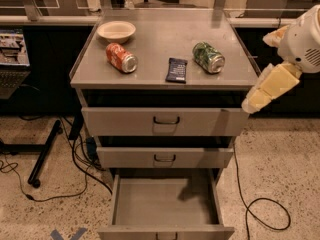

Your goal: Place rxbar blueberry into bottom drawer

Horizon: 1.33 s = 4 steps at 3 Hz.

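Observation:
The rxbar blueberry (pixel 176 70), a flat dark navy bar, lies on the grey cabinet top (pixel 165 31) near its front edge, between a red can (pixel 121 58) and a green can (pixel 208 57). The bottom drawer (pixel 165 204) is pulled out, and its plain grey inside holds nothing. My gripper (pixel 257 96) hangs to the right of the cabinet, higher than its top, off the cabinet's front right corner. It holds nothing that I can see and is well to the right of the bar.
A cream bowl (pixel 116 31) sits at the back left of the top. The top drawer (pixel 165 120) and middle drawer (pixel 165 157) are pushed in. Cables (pixel 260 204) lie on the floor on both sides, and a dark stand leg (pixel 42 156) is at left.

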Motion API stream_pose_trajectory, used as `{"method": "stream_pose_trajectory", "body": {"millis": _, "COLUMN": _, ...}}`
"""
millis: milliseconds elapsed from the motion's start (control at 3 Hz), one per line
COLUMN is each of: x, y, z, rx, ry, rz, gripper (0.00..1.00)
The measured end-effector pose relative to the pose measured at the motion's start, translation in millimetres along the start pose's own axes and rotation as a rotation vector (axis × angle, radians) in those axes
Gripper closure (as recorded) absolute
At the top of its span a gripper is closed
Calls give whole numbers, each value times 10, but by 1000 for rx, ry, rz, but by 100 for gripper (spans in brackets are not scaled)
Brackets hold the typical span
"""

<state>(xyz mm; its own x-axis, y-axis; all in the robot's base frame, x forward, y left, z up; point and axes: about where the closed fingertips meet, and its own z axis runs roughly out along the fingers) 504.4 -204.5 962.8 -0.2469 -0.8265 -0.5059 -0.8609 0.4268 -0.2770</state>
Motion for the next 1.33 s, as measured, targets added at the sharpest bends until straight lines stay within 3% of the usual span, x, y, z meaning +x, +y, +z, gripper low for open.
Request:
{"method": "stream_pose_trajectory", "body": {"millis": 333, "x": -397, "y": -134, "z": 233, "rx": 14, "ry": -99, "rz": -33, "gripper": 0}}
{"method": "stream_pose_trajectory", "body": {"millis": 667, "x": -398, "y": -134, "z": 234, "rx": 14, "ry": -99, "rz": -33, "gripper": 0}}
{"method": "stream_pose_trajectory", "body": {"millis": 1000, "x": -609, "y": -125, "z": 529, "rx": -47, "ry": -170, "rz": -55, "gripper": 0}}
{"method": "stream_pose_trajectory", "body": {"millis": 1333, "x": -1008, "y": -63, "z": 945, "rx": -151, "ry": -255, "rz": -115, "gripper": 0}}
